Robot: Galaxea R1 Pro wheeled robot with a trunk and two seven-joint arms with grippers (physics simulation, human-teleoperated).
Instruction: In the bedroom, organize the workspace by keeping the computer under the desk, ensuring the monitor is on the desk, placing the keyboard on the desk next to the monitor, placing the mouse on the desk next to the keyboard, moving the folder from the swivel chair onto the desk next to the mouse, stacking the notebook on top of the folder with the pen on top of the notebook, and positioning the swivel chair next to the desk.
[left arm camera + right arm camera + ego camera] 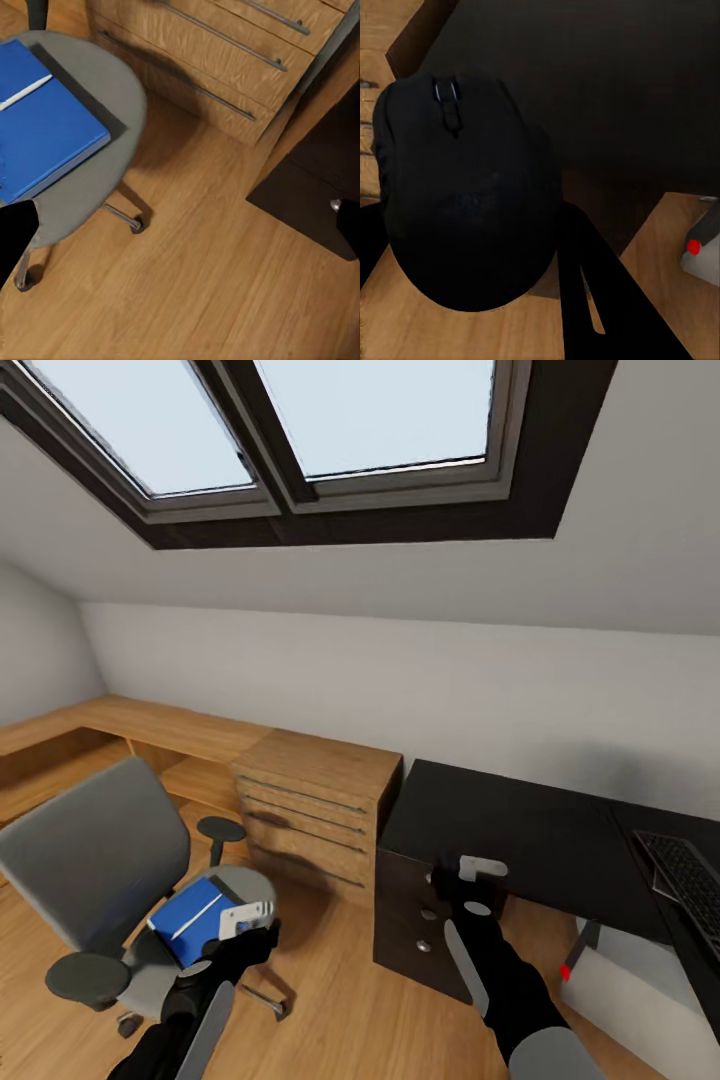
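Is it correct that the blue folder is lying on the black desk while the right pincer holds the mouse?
Not quite. The blue folder lies on the swivel chair seat, not on the black desk, as the head view shows. The right pincer does hold the mouse.

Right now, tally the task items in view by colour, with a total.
Black: 3 - desk, keyboard, mouse
Blue: 1 - folder
Grey: 1 - swivel chair
Grey-white: 1 - computer
Total: 6
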